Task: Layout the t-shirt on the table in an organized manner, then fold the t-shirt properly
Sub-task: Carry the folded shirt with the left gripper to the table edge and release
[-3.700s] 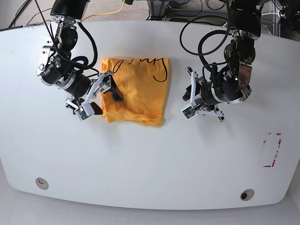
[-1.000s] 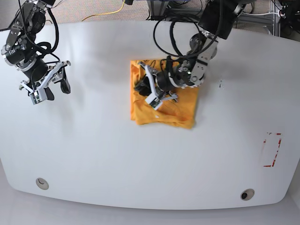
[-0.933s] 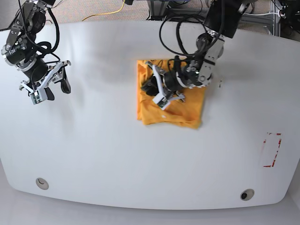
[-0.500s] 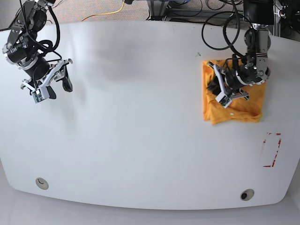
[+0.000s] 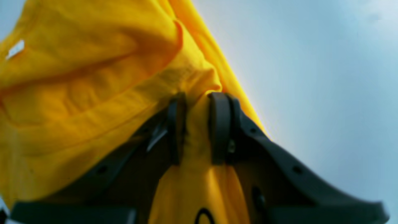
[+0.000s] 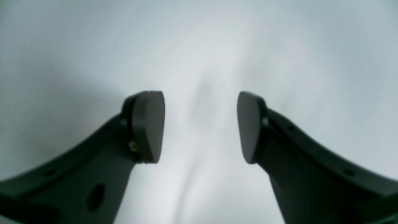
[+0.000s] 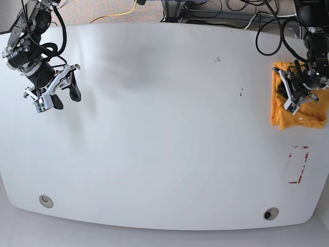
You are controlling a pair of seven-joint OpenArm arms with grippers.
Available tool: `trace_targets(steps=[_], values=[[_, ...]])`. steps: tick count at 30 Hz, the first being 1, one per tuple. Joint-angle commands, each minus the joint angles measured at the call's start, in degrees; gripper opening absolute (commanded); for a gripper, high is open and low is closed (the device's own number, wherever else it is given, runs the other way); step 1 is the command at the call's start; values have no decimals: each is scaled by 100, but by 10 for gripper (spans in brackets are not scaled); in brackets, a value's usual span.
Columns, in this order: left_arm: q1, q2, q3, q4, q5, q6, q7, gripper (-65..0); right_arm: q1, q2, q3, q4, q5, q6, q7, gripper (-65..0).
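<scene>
Near the far right part of the table [image 7: 169, 154] in the base view, the shirt [image 7: 303, 119] is lying as a compact, roughly rectangular orange-yellow bundle, its sides running close to parallel with the depth of the table and its right side reaching the picture's edge. Which way its neck is pointing, and which way its long axis is running, the pictures are not settling, since the arm is covering much of it. In the left wrist view, a straight layered edge is slanting from upper middle toward lower right, creases are crossing the cloth, a small white tag [image 5: 15, 49] is showing at upper left, and a black printed line is curving at the bottom. The left gripper [image 5: 198, 129] is clamping a raised fold of the shirt between its fingers. Just in front of the bundle, the red tape outline [image 7: 299, 164] is marking the table. Toward the left, a broad bare stretch is opening between the shirt and the right gripper [image 7: 64, 98], whose fingers are standing apart over bare white surface. Nearer the front edge, two round grommets [image 7: 46, 201] are sitting well apart, one toward each corner.
</scene>
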Motion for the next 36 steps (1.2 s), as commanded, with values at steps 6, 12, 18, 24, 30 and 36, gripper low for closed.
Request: trace_targets(steps=[6,12,18,24,30,36], values=[[1,-587,-136,-392,25,5,-151,-526,41,104,30,102,212,6,132,-290],[9,-877,-145,-585,25,5,-151,-526,41,104,30,102,212,6,132,-290],[185,-991,-145,-594,16,5,-151,-528,41,131,30,102,212,6,132,-290],[247,-965,-418,30,-1,5,-54,-528,41,113,13,102,212,6,132,-290],[282,-596,-629,1226,-10,5,403,-525,208,131,-286,84,177,6,158,-292],[-8,248,-567,2298,43,5,509,-525,551,78,-550,84,-342,6,193,-292]])
